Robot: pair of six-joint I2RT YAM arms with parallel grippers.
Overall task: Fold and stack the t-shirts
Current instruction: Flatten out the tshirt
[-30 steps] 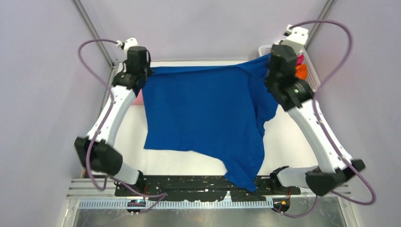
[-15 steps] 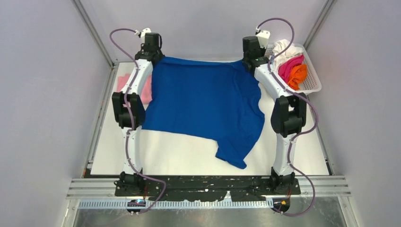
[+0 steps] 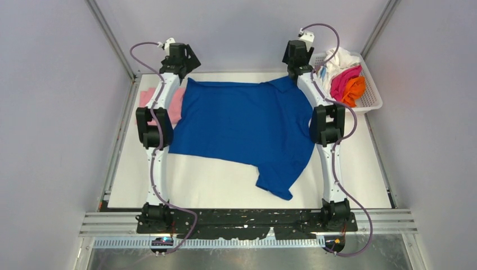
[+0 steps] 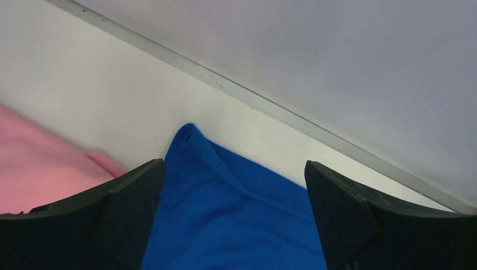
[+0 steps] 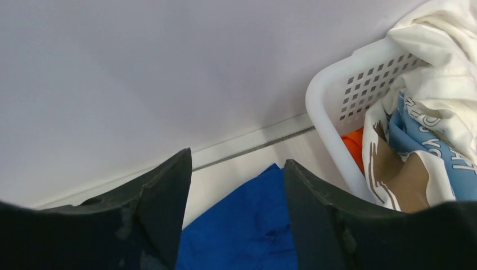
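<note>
A royal blue t-shirt [image 3: 242, 126] lies spread on the white table, one sleeve trailing toward the near edge. My left gripper [image 3: 185, 61] hovers open over its far left corner, and that blue corner [image 4: 225, 225] lies loose between the black fingers [image 4: 126, 216]. Over the far right corner my right gripper [image 3: 296, 55] is also open, with blue cloth [image 5: 247, 236] below its fingers [image 5: 152, 208], not pinched. A light pink t-shirt [image 3: 171, 104] lies at the far left, partly under the left arm. White, magenta and orange t-shirts are heaped in the basket.
The white mesh basket [image 3: 372, 94] stands at the far right corner, close beside the right gripper. Its rim [image 5: 326, 93] and a white printed tee [image 5: 439, 84] show in the right wrist view. The back wall is just beyond both grippers.
Both arms reached out to the far edge and lowered the blue t-shirt flat onto the table. Both grippers went from shut on its corners to open, letting go.
</note>
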